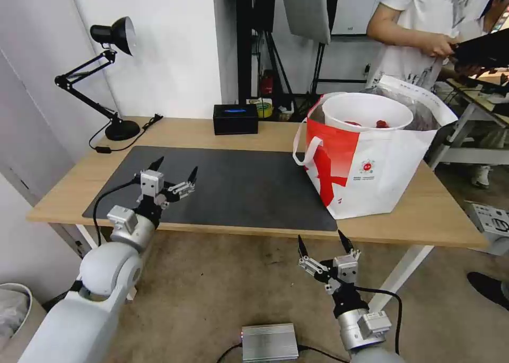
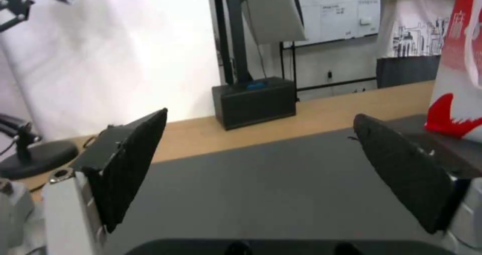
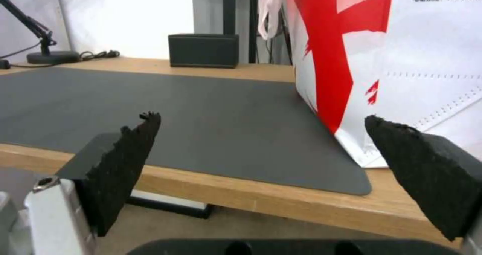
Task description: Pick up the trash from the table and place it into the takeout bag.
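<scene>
Left gripper point(image 1: 175, 171) over mat point(image 1: 238, 188), right gripper point(image 1: 323, 241) in front of table point(image 1: 424, 214) edge, both jaws released

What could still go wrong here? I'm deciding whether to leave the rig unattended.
The white bowl sits high in the mouth of the takeout bag, not sunk inside, so a nudge might tip its red scraps out. The bag stands close to the table front edge. The right gripper, open, is just in front of that edge, slightly above table height. The left gripper is open above the mat.
</scene>
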{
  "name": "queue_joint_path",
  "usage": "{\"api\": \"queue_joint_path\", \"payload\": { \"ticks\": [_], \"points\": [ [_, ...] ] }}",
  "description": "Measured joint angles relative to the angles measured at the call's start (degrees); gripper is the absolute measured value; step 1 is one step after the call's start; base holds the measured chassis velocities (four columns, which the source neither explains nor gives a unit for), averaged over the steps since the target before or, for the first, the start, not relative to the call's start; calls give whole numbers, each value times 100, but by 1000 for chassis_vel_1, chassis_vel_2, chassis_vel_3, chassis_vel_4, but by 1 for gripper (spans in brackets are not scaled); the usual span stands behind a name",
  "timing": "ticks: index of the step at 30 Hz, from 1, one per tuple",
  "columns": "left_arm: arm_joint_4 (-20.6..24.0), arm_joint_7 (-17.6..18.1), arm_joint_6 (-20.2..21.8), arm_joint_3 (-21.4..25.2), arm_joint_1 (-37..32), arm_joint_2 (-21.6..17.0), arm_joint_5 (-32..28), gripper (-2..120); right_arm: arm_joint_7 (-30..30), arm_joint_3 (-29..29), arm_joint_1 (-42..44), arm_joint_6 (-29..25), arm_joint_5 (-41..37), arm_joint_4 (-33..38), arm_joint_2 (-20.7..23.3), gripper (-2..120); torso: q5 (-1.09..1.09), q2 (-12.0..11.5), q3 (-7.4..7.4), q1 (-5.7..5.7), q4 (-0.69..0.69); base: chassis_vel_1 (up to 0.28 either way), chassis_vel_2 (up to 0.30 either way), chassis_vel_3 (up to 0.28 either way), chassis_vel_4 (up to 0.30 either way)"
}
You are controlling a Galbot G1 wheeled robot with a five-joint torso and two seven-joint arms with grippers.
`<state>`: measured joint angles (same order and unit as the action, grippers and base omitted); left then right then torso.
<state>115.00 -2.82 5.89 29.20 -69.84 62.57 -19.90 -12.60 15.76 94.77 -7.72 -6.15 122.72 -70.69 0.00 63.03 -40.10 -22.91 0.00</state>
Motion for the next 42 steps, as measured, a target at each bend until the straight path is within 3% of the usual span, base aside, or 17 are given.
{"api": "queue_joint_path", "payload": {
  "ticks": [17,34,42],
  "points": [
    [116,-323,-162,315,-732,419,312,100,0,0,0,0,0,0,0,100,-1,-1,0,-1,0,0,0,0,0],
    [212,-334,34,519,-1176,677,-82,100,0,0,0,0,0,0,1,100,0,-1,0,-1,0,0,0,0,0],
    [126,-358,-115,568,-1229,709,-239,100,0,0,0,0,0,0,0,100,-1,-1,0,-1,0,0,0,0,0]
  ]
}}
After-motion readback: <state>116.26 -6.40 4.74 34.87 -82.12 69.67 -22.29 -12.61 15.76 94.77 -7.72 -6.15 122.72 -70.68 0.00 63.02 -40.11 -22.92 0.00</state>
